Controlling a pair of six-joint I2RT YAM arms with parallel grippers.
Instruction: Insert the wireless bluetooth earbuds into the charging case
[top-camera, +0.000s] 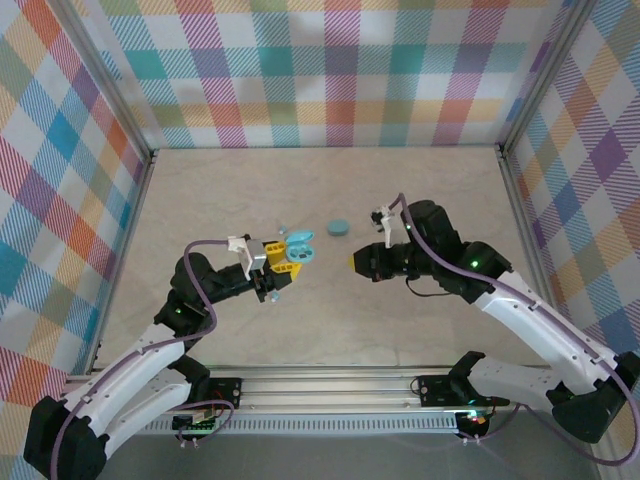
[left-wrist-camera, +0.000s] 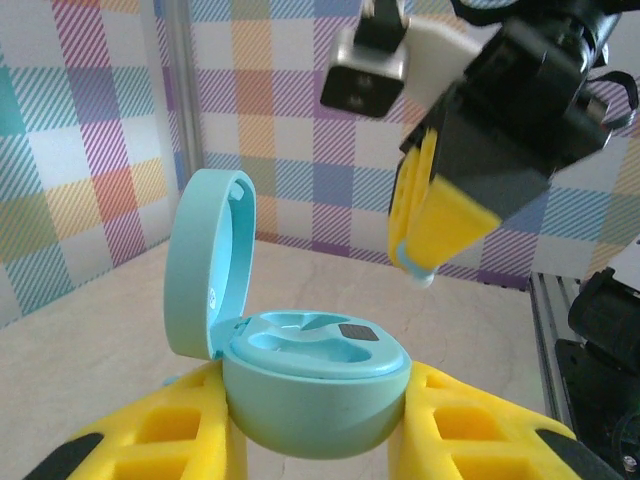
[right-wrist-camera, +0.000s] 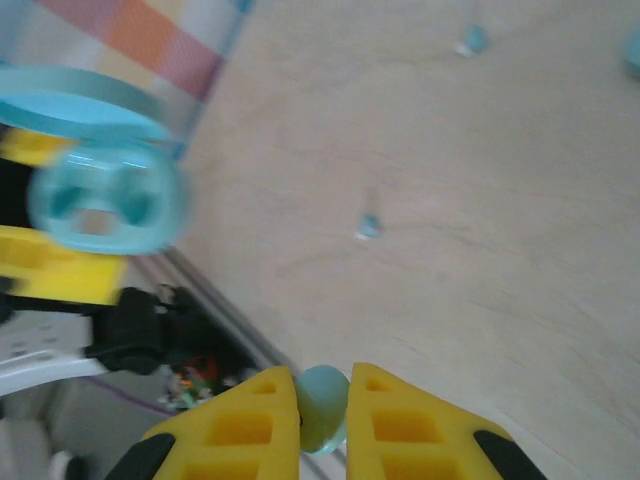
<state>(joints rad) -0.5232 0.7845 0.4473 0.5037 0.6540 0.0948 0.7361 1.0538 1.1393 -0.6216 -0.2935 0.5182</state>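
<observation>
Left hand (top-camera: 285, 258) grips the open charging case (left-wrist-camera: 315, 385). Right hand (top-camera: 356, 263) pinches 1 earbud (right-wrist-camera: 322, 408) near it. Both slots (left-wrist-camera: 290, 335) look empty; 2 more earbuds (right-wrist-camera: 368, 228) lie on the worktop (right-wrist-camera: 480, 250).

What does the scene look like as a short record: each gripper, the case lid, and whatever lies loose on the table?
Left gripper: shut on rounded teal plastic charging case
Case lid: open, wells look empty
Right gripper: shut on tiny pale teal earbud, apart from the case
Table: second rounded teal case, looks closed; loose earbud; second loose earbud
</observation>
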